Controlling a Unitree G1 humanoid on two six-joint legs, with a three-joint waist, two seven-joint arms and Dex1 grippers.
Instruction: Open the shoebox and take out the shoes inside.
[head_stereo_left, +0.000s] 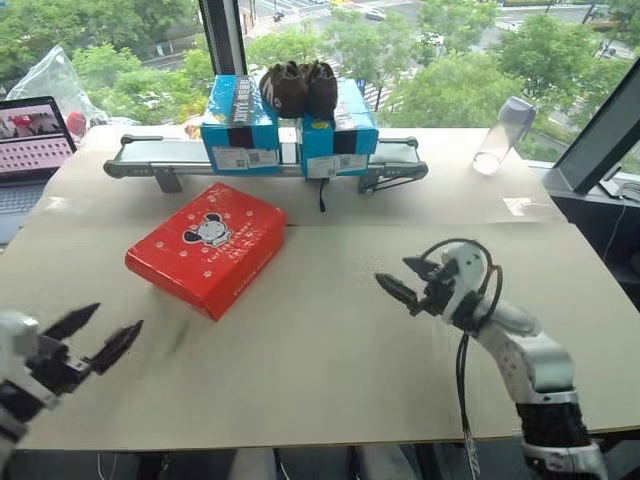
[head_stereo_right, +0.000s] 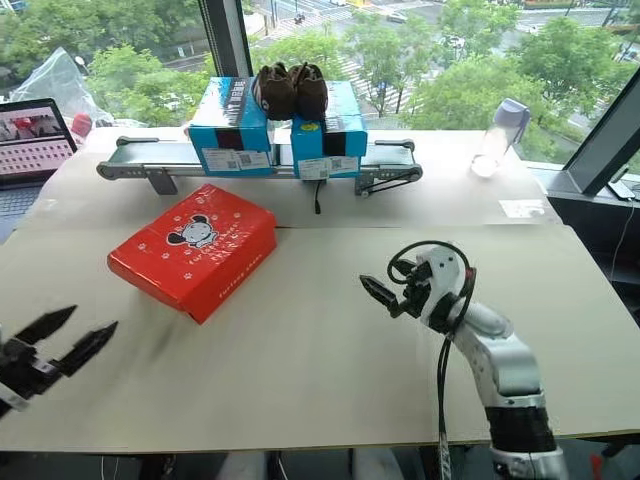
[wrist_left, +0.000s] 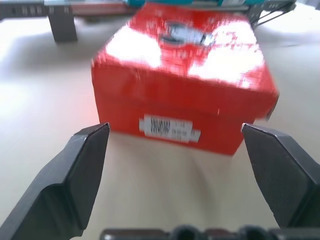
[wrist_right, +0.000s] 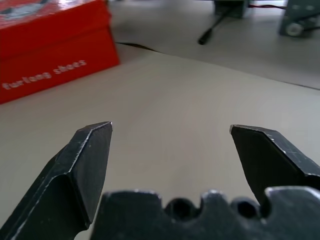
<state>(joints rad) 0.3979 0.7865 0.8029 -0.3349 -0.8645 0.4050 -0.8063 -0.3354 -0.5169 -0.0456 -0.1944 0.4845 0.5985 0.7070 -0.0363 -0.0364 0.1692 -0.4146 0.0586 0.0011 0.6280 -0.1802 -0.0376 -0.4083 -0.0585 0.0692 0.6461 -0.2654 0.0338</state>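
Two blue boxes (head_stereo_left: 288, 128) side by side on conveyor (head_stereo_left: 150, 158) at table's (head_stereo_left: 330, 370) far edge, dark brown shoes (head_stereo_left: 298, 88) on top. Laptop (head_stereo_left: 30, 150) far left w/ screen lit. Clear bottle (head_stereo_left: 503, 134) far right, tilted.

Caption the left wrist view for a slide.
Open left gripper faces the closed red shoebox on the table, jaws apart.

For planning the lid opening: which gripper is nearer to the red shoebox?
Left, slightly. The left gripper hovers off the shoebox's near corner; the right gripper hovers farther off its right side.
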